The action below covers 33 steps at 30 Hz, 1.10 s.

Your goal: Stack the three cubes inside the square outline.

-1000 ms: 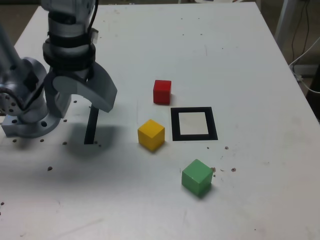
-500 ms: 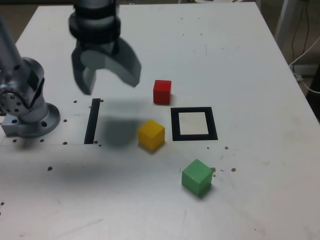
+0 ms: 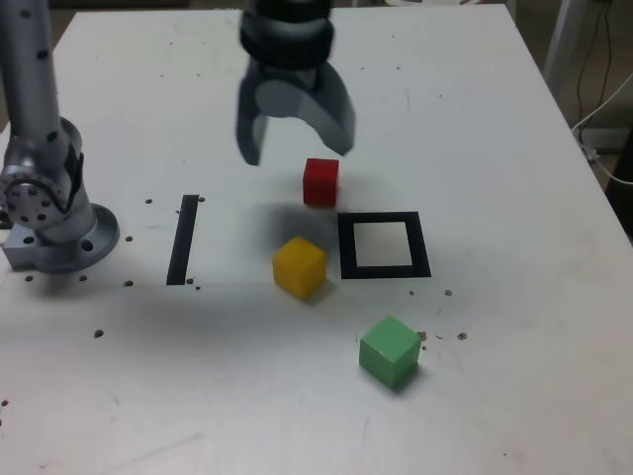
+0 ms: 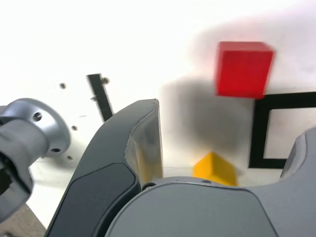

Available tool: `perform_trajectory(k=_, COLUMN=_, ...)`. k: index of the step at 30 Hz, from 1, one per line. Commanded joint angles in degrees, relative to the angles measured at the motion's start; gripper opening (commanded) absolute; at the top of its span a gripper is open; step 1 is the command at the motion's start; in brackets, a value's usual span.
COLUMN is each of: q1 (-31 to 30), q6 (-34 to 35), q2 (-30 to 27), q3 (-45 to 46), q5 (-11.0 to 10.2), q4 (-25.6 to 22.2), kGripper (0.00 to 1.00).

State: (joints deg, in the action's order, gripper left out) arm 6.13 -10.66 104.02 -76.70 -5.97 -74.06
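In the exterior view, nothing of the stacking is done yet. The square outline [image 3: 385,245] is empty, its pale centre bare, and all three cubes sit singly on the white table [image 3: 514,139], none resting on another. The red cube [image 3: 320,182] lies just beyond the outline's far corner on the exterior view's left, close to the tape but outside it. The yellow cube [image 3: 300,266] sits just beside the outline on the exterior view's left, turned a little askew. The green cube [image 3: 390,350] is nearer the camera, apart from the outline. All three moves are left, by my reading: one cube into the frame, then two on top. The gripper [image 3: 294,134] hangs above the table beside the red cube with its jaws spread wide and nothing between them. A straight black tape strip [image 3: 183,238] lies well off to the exterior view's left, near the arm's base [image 3: 49,213] (not part of the target).

In the wrist view, the red cube [image 4: 243,68] shows as a plain, matte block with crisp edges, casting a soft shadow. A corner of the square outline [image 4: 260,129] appears next to it, thick black tape around a pale field. The yellow cube [image 4: 216,168] peeks out between the two grey fingers [image 4: 123,163], which stand apart and grasp nothing.
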Motion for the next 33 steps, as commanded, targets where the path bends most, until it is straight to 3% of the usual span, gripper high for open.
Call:
perform_trajectory(k=1, q1=0.12, q6=-0.16, q2=1.51, q3=-0.74, q5=-0.32, q4=0.26, kGripper=0.93)
perform_trajectory(k=13, q1=3.96, q6=-1.46, q2=6.44, q3=0.23, q5=-2.13, q4=4.4, kGripper=0.91)
perform_trajectory(k=22, q1=5.43, q6=-4.18, q2=9.38, q3=2.85, q5=0.89, q4=9.46, kGripper=0.87)
perform_trajectory(k=26, q1=5.47, q6=-4.46, q2=9.58, q3=3.36, q5=1.6, q4=10.13, kGripper=0.82)
perform_trajectory(k=33, q1=5.47, q6=-4.46, q2=9.8, q3=3.26, q5=-0.02, q4=11.12, kGripper=0.59)
